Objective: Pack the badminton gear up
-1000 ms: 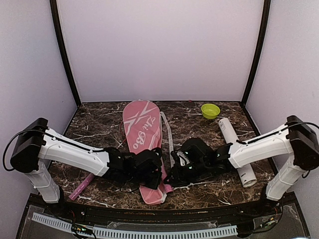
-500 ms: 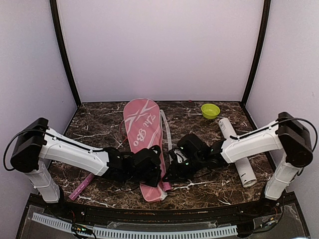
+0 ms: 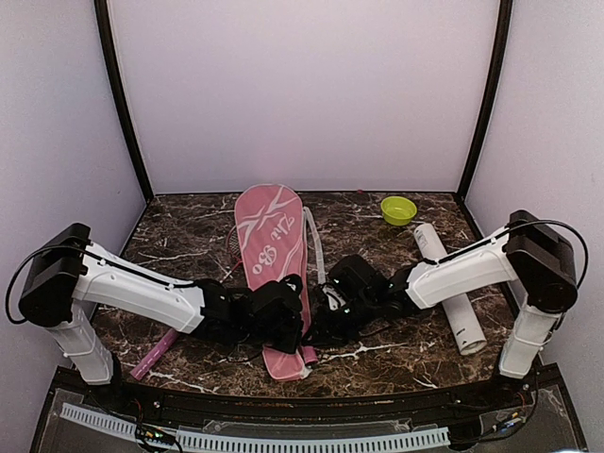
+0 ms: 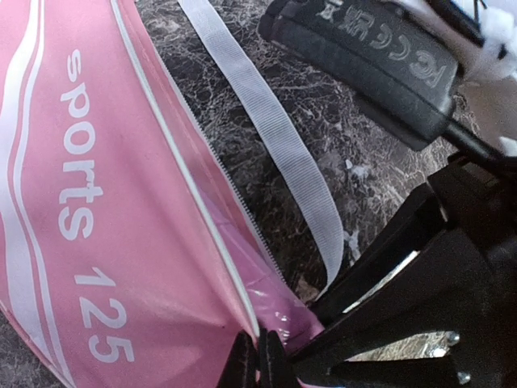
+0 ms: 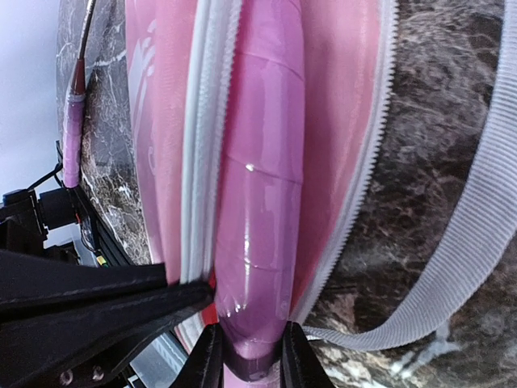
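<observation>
The long pink racket cover point(image 3: 269, 269) lies lengthwise mid-table, its zip side open at the near end. A racket's pink handle point(image 5: 258, 202) lies inside that opening. My right gripper point(image 5: 252, 356) is shut on the handle's butt end, at the cover's near right edge point(image 3: 326, 321). My left gripper point(image 4: 258, 364) is shut on the cover's piped edge point(image 4: 202, 210), just left of the right one point(image 3: 283, 321). The second racket point(image 3: 156, 354) lies left of the cover, mostly hidden under my left arm. The white tube point(image 3: 448, 288) lies at the right. No shuttlecocks show.
The cover's white strap point(image 3: 314, 247) trails on the table right of the cover, close to my right gripper. A lime-green bowl point(image 3: 398, 209) stands at the back right. The two grippers are almost touching. Walls close in both sides and the back.
My right gripper has moved left and slightly away from me with the handle, which sits deeper in the cover. The cover has shifted a little. My left gripper has kept its hold.
</observation>
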Controlling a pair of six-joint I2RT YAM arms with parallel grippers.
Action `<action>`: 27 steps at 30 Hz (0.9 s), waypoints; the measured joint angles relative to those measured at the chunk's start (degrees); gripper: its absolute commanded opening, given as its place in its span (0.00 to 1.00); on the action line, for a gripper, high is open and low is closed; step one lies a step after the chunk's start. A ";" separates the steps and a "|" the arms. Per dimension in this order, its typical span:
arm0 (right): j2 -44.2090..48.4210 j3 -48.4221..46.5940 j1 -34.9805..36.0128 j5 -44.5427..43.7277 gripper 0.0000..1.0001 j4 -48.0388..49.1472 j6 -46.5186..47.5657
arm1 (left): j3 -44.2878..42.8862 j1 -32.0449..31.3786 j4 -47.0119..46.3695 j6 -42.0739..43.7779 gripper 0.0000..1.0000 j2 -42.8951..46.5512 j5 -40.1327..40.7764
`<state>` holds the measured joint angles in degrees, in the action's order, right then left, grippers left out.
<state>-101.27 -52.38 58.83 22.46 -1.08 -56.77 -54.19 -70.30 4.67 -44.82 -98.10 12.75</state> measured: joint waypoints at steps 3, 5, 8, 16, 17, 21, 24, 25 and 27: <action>-0.81 -0.20 0.00 0.33 0.06 1.05 0.17 | 0.11 0.02 -0.15 -0.74 0.00 1.03 0.26; -1.33 -0.63 0.00 0.57 0.06 1.25 0.37 | 0.68 0.07 -0.52 -1.29 0.00 2.12 0.48; -2.10 -0.70 0.00 0.94 0.07 2.10 0.59 | 2.10 0.09 -2.14 -2.19 0.00 3.69 0.61; -2.86 0.07 0.00 1.95 0.20 7.17 0.81 | 3.28 0.52 -4.66 -4.20 0.00 4.15 0.74; -2.86 0.24 0.00 1.95 0.21 7.65 0.92 | 3.34 0.55 -4.61 -4.92 0.00 4.17 0.83; -2.58 0.28 -0.02 1.57 0.31 7.98 2.27 | 3.80 0.94 -4.42 -7.56 0.01 4.15 0.90; -1.11 1.44 -0.15 -0.17 0.42 8.37 3.89 | 3.85 0.98 -3.58 -9.51 0.01 4.20 0.98; -0.42 2.05 -0.44 -0.79 0.46 8.39 4.07 | 3.85 0.98 -3.21 -9.86 0.01 4.22 0.92; 1.68 3.34 -1.31 -3.13 0.53 9.31 4.90 | 3.85 0.81 -2.38 -10.99 0.01 4.22 0.22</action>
<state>-99.59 -49.04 57.52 19.33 8.23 -51.88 -50.35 -69.49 2.28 -55.81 -93.89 12.97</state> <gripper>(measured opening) 0.443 0.010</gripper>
